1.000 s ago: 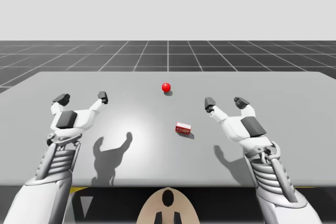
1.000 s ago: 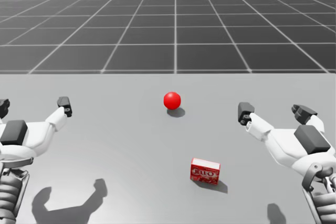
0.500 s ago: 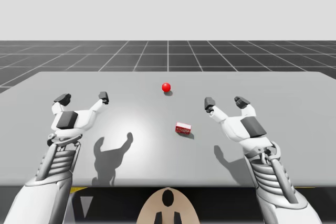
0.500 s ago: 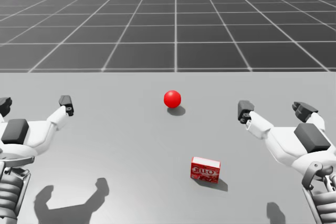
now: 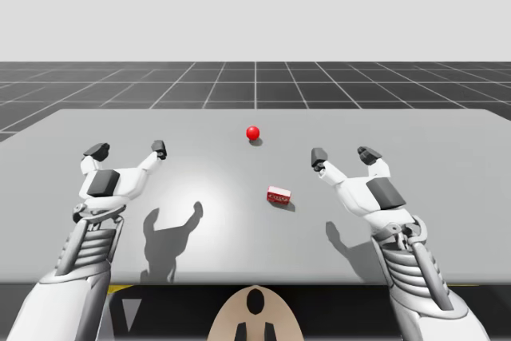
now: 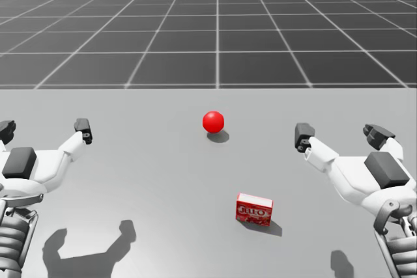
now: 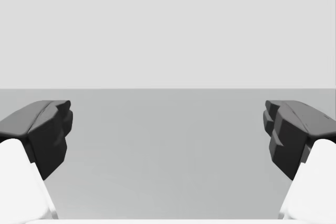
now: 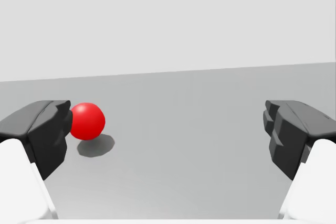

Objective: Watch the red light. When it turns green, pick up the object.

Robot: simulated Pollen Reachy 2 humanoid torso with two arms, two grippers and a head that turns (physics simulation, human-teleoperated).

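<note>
The light is a small red ball [image 5: 253,132] [image 6: 213,122] resting on the grey table, toward its far middle. Nearer to me and slightly right lies a small red box [image 5: 279,195] [image 6: 254,209]. My left gripper [image 5: 128,149] [image 6: 44,131] [image 7: 168,135] hovers open over the table's left side, far from both. My right gripper [image 5: 344,156] [image 6: 339,135] [image 8: 168,135] hovers open on the right, beyond and right of the box. In the right wrist view the red ball [image 8: 87,121] sits ahead, just beside one finger [image 8: 42,135].
The grey table [image 5: 447,149] stretches wide, with its front edge near my torso. Beyond its far edge lies a dark gridded floor [image 5: 255,81]. Shadows of both arms fall on the tabletop near me.
My head has tilted slightly, shifting the head view a little. The arms, the ball and the box stay where they were, and the light remains red.
</note>
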